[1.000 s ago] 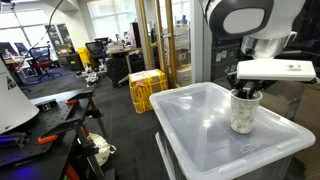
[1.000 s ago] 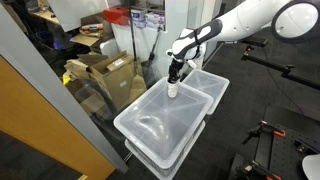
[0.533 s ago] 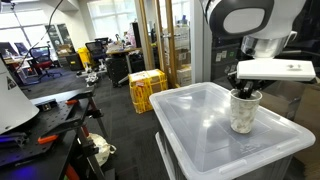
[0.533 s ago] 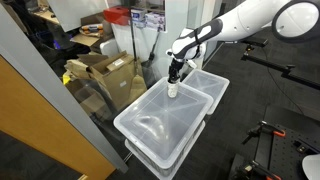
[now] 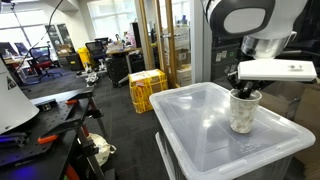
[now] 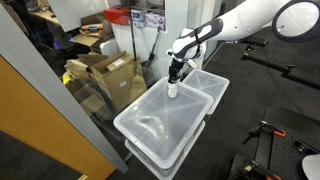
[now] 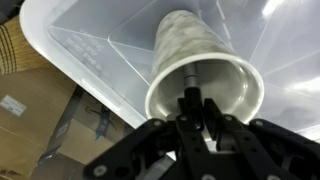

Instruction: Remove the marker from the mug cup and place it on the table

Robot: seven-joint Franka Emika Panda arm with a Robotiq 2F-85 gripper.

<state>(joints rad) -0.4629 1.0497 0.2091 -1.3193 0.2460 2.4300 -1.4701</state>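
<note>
Dark, nearly black, the slim pen-like marker stands inside the white-cream cylindrical mug cup. In the wrist view its upper end rises at the middle of the cup's wide rim. The faint mottled grey pattern shows on the cup's outer wall; no writing shows on it.

The black Robotiq gripper reaches down into the mouth of the cup. Its fingers are drawn close together, with the marker pinched between them at its top. In both exterior views the gripper hangs straight over the cup, and the marker itself is too small to make out there.

The cup stands upright on the table, a glossy translucent whitish-grey plastic bin top with rounded corners and a raised rim, toward one far corner.

Beyond it, an exterior view shows a yellow plastic crate on the floor with dark print too small to read. Brown cardboard boxes stand beside the bin. In the wrist view a cardboard box bears a white label, its text too blurred to read.
</note>
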